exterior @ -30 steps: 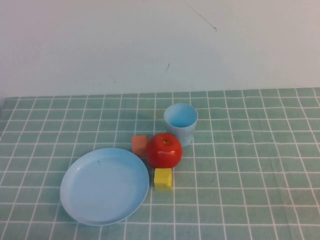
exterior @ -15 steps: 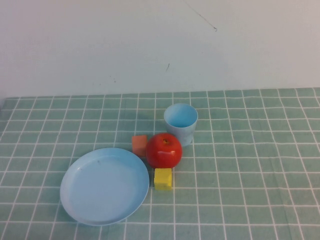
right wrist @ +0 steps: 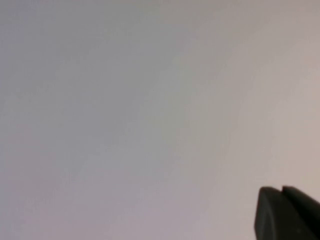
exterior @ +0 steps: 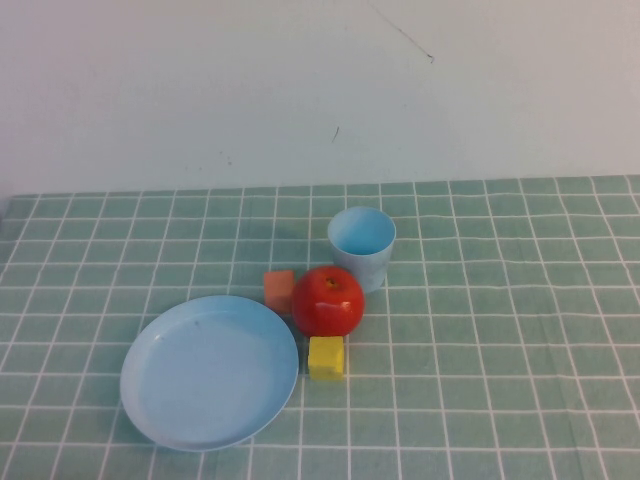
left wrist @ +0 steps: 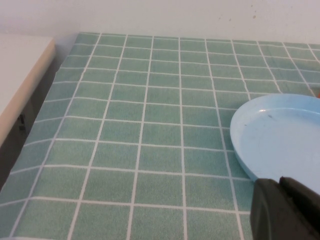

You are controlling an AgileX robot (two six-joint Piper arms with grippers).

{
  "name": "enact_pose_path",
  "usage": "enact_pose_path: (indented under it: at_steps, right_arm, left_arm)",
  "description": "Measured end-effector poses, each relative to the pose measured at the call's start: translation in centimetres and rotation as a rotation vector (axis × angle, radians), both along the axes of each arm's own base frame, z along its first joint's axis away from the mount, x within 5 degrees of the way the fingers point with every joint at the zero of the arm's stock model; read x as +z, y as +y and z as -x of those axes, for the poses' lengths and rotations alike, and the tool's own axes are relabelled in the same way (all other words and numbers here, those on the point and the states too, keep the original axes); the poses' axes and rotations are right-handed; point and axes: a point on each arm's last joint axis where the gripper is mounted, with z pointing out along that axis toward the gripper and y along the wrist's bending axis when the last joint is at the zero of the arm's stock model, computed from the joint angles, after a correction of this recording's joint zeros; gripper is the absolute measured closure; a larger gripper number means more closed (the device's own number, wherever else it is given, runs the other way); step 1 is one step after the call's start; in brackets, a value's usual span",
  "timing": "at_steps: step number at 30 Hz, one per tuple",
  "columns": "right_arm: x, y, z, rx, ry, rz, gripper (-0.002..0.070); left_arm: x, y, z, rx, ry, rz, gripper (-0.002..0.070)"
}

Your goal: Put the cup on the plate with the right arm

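The light blue cup [exterior: 362,246] stands upright on the green checked cloth, just behind a red apple [exterior: 327,301]. The round light blue plate [exterior: 210,370] lies empty at the front left; its rim [left wrist: 239,150] also shows in the left wrist view. Neither arm appears in the high view. My left gripper [left wrist: 281,184] is shut and empty, held well above the table. My right gripper [right wrist: 282,191] is shut and empty, seen only against a blank pale wall, away from the cup.
An orange cube [exterior: 279,290] sits left of the apple and a yellow cube [exterior: 326,357] in front of it, both close to the plate. The cloth's left edge drops off beside a white ledge [left wrist: 20,75]. A white wall stands behind the table.
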Motion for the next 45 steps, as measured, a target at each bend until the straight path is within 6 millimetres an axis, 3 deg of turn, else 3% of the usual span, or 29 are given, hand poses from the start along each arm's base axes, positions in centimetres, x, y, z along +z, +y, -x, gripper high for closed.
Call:
enact_pose_path:
  at_steps: [3, 9, 15, 20, 23, 28, 35, 38, 43, 45]
  right_arm:
    - [1.9, -0.6, -0.4, -0.085, 0.111, 0.017, 0.0678]
    - [2.6, -1.4, -5.3, -0.177, 0.546, 0.038, 0.0678]
    - [0.7, 1.6, -11.8, 0.181, 0.873, 0.033, 0.0678]
    - [-1.0, 4.4, -17.6, 0.527, 0.875, 0.068, 0.0678]
    - [-2.4, 5.3, -21.2, 0.638, 0.855, 0.04, 0.0678]
    - [-4.8, 7.8, -25.8, 0.686, 0.896, 0.091, 0.0678]
    - [-7.3, 14.8, -30.7, 0.711, 0.923, 0.32, 0.0668]
    - [-8.2, 16.4, -33.2, 0.721, 0.93, 0.341, 0.0591]
    - [-10.2, 18.0, -37.0, 0.725, 0.958, 0.332, 0.036]
    - [-11.3, 18.4, -38.2, 0.726, 0.977, 0.327, 0.0307]
  left_arm:
    - [0.0, 0.0, 0.0, 0.0, 0.0, 0.0, 0.0678]
    - [0.0, 0.0, 0.0, 0.0, 0.0, 0.0, 0.0678]
    - [0.0, 0.0, 0.0, 0.0, 0.0, 0.0, 0.0678]
    - [0.0, 0.0, 0.0, 0.001, 0.0, 0.002, 0.0678]
    - [0.0, 0.0, 0.0, 0.001, 0.0, 0.002, 0.0678]
    - [0.0, 0.0, 0.0, 0.001, 0.0, 0.002, 0.0678]
    - [0.0, 0.0, 0.0, 0.001, 0.0, 0.002, 0.0678]
    - [0.0, 0.0, 0.0, 0.001, 0.0, 0.002, 0.0678]
    - [0.0, 0.0, 0.0, 0.001, 0.0, 0.002, 0.0678]
    - [0.0, 0.0, 0.0, 0.001, 0.0, 0.002, 0.0678]
